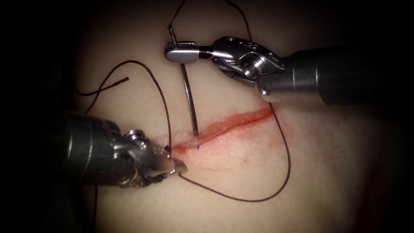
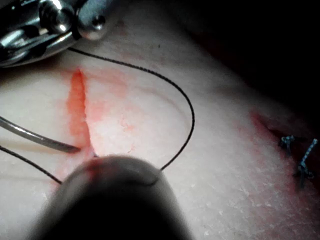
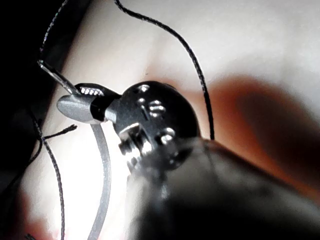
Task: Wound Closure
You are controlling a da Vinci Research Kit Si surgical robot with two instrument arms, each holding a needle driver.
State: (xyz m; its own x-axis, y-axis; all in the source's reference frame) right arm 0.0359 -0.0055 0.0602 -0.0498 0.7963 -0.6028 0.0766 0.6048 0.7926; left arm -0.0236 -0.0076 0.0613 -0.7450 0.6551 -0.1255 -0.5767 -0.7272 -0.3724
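The right arm's steel needle driver (image 1: 180,51), reaching in from the right with its wrist held level above the pale pork-belly tissue (image 1: 241,181), has its jaws clamped flat on the thin curved steel needle (image 1: 189,97) near the swaged tail end. From the jaws the needle's body hangs down and meets the tissue at the red, fluid-stained cut (image 1: 228,125), at the cut's far lip; how deep the point sits cannot be told. The dark braided thread (image 1: 284,164) leaves the needle's tail just above those jaws, arches away behind the tool, then sweeps round in a wide loose loop beneath the cut. It runs to the left arm's steel needle driver (image 1: 174,166), which comes in low from the left and rests at the cut's left end. Whether its jaws are closed, or hold the thread passing beside them, cannot be told. A frayed cut end of thread (image 1: 123,80) lies on the tissue well apart from both tools. The needle looks stiff, light and slippery and is likely best held flat, behind mid-curve. The thread seems limp and prone to snagging, the tissue soft and yielding.
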